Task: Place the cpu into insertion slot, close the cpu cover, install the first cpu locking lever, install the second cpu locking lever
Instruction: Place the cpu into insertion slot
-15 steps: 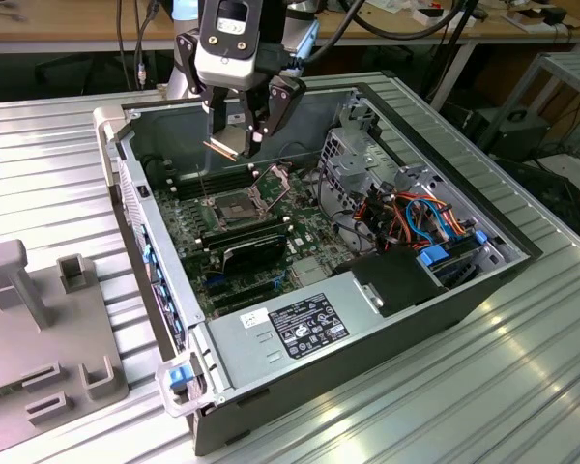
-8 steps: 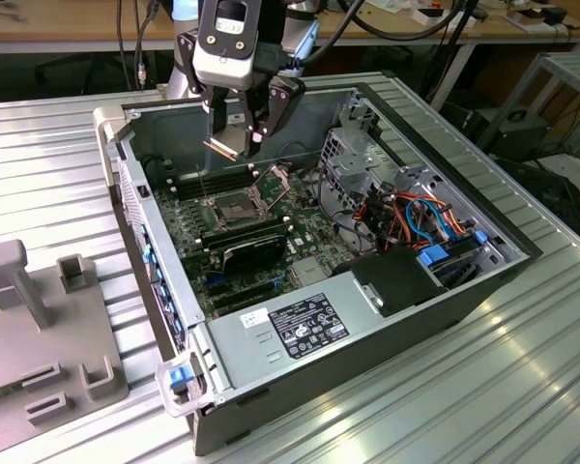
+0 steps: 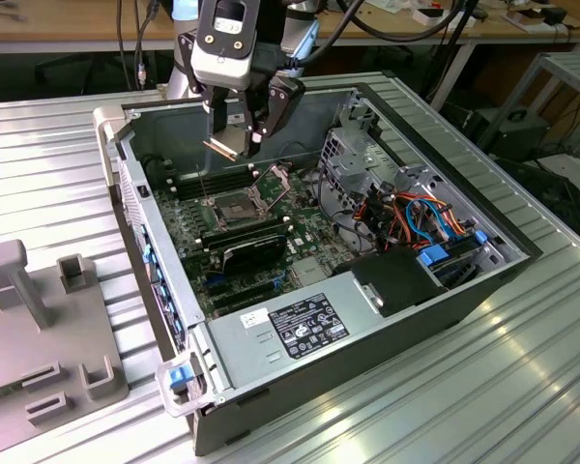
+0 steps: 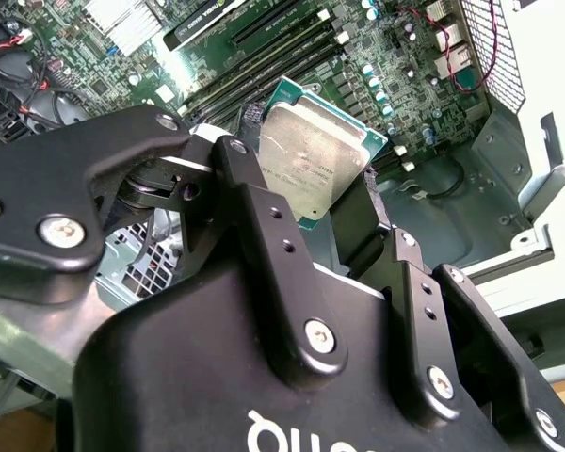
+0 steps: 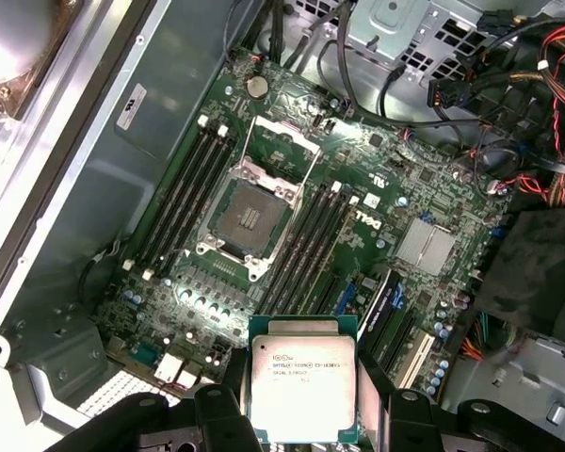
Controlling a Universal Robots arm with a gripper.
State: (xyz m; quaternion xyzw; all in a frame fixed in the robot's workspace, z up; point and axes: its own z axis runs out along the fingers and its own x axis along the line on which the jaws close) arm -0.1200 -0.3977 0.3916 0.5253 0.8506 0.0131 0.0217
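My gripper (image 3: 234,135) hangs over the open computer case, above the motherboard, and is shut on the cpu (image 3: 221,147). In both wrist views the cpu (image 5: 303,381) (image 4: 311,160) shows its silvery top and green rim, clamped on two opposite edges by the black fingers (image 5: 228,414) (image 4: 250,188). The insertion slot (image 5: 248,217) (image 3: 234,208) lies bare on the green board, apart from and below the chip. The cpu cover (image 5: 282,146) (image 3: 275,184) is swung open, standing off the slot's far side.
Long black memory slots (image 5: 184,193) flank the socket on both sides. A black card (image 3: 254,246) lies in front of it, then the power supply (image 3: 309,324). Cables (image 3: 416,217) and a metal drive cage (image 3: 353,159) fill the exterior view's right. A grey fixture (image 3: 39,319) sits outside the case.
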